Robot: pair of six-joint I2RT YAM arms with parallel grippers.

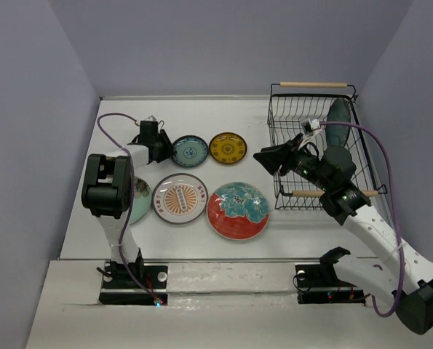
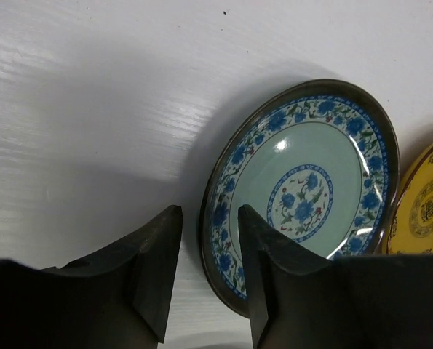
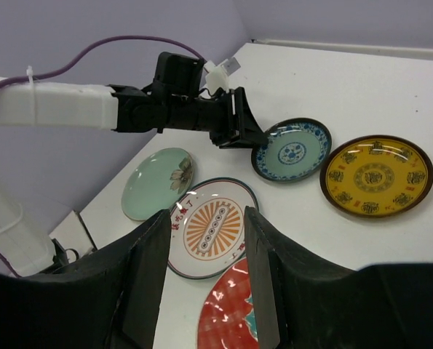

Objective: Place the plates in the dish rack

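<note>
**Top view.** Dish rack (image 1: 274,131) sits on the white surface (image 1: 223,116). Dark teal plate (image 1: 338,120) stands on edge inside the rack, at its far right corner. Five plates lie flat to the left of the rack:
- yellow-brown plate (image 1: 228,147), second closest to the rack
- blue-patterned plate (image 1: 190,151), just beyond it
- red plate (image 1: 237,211), left of the rack's near corner
- orange-centred plate (image 1: 180,198), further left
- mint plate (image 1: 140,200), furthest from the rack, half under the left arm

Right end effector (image 1: 260,158) hangs just outside the rack's left wall. Left end effector (image 1: 167,148) is well away from the rack, at the blue-patterned plate's edge.

**Left wrist.** Fingers (image 2: 158,262) are a narrow gap apart. The blue-patterned plate's rim lies in that gap; contact unclear.

**Right wrist.** Fingers (image 3: 151,269) are moderately apart, nothing held. The orange-centred plate shows below.
</note>
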